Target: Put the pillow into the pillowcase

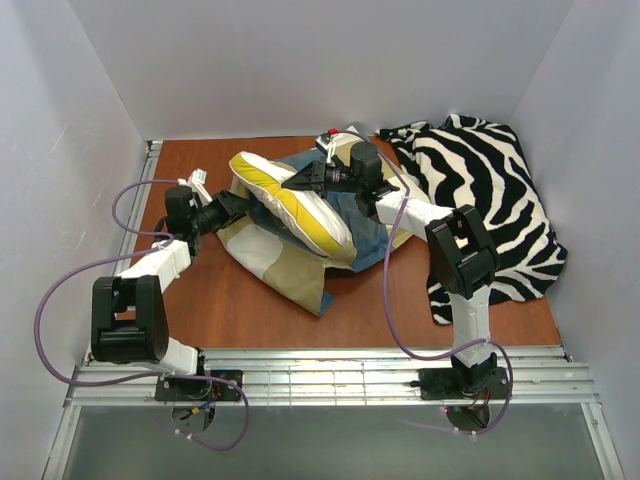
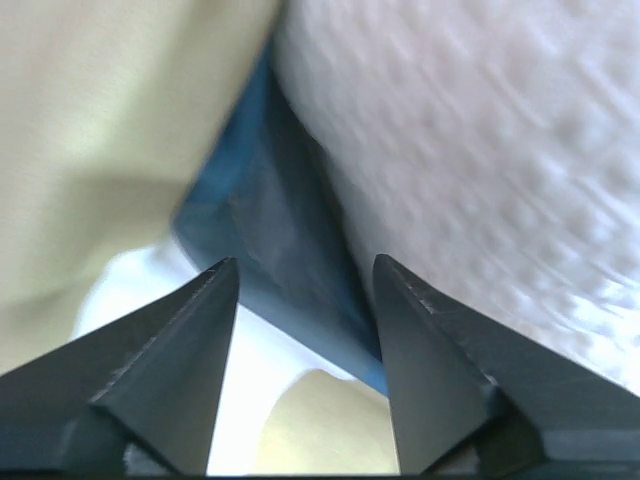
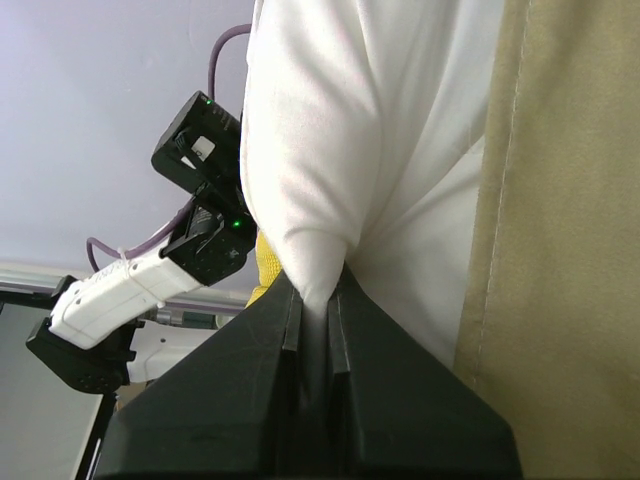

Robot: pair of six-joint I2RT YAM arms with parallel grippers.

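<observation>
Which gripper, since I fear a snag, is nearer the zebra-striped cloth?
Right. The right gripper, shut on the pillow, is left of the zebra-striped cloth; the left gripper is farther left, across the pillow.

The 2 arms [image 1: 470,318] have white tubular links [image 1: 158,262] and boxy black joints [image 1: 125,318], each trailing a looped purple cable [image 1: 386,285]; the left gripper [image 2: 305,275] has black wedge-shaped fingers [image 2: 170,380].

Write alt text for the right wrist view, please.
The right fingers are shut on a fold of the white pillow. Tan pillowcase fills the right side; the left arm shows behind, at left.
</observation>
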